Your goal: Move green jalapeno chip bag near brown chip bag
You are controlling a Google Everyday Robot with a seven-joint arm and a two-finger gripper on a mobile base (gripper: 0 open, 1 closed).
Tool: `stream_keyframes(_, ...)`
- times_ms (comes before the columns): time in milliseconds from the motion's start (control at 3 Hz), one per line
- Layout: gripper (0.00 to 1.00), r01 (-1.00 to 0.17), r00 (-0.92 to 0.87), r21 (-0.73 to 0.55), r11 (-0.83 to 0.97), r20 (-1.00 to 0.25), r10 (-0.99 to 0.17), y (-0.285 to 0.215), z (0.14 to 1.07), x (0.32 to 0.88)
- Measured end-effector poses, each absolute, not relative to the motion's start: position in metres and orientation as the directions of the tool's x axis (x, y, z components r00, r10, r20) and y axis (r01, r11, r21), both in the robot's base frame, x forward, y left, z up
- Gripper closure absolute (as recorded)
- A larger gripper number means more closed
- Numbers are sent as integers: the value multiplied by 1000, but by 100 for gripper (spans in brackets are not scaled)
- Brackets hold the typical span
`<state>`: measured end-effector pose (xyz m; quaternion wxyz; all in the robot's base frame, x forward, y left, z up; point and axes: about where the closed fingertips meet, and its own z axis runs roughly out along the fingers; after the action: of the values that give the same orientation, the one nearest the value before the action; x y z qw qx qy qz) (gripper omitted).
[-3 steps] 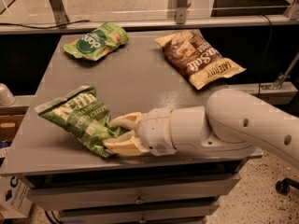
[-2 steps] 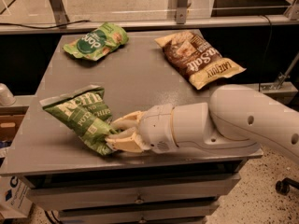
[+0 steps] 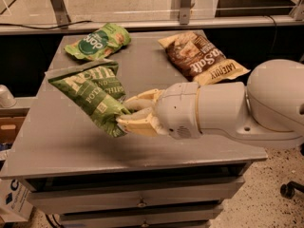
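The green jalapeno chip bag is light green with white lettering. It hangs tilted above the left part of the grey table, lifted off the surface. My gripper is shut on the bag's right lower end, with cream fingers above and below it. The white arm reaches in from the right. The brown chip bag with white "Sea Salt" lettering lies flat at the table's far right, apart from the green bag.
A smaller green bag with a dark round logo lies at the table's far left. A metal rail runs behind the table. Drawers sit under the tabletop. A white object stands to the left.
The green jalapeno bag has risen off the table and moved slightly right and up in my gripper. The other two bags have not moved.
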<state>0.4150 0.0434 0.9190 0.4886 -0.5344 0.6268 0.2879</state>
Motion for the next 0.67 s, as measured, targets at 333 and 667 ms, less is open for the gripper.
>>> stream_keyframes(333, 100, -952, 50, -162, 260, -919, -390, 45, 919, 414)
stream_keyframes(667, 100, -933, 68, -204, 297, -909, -412, 29, 916, 427)
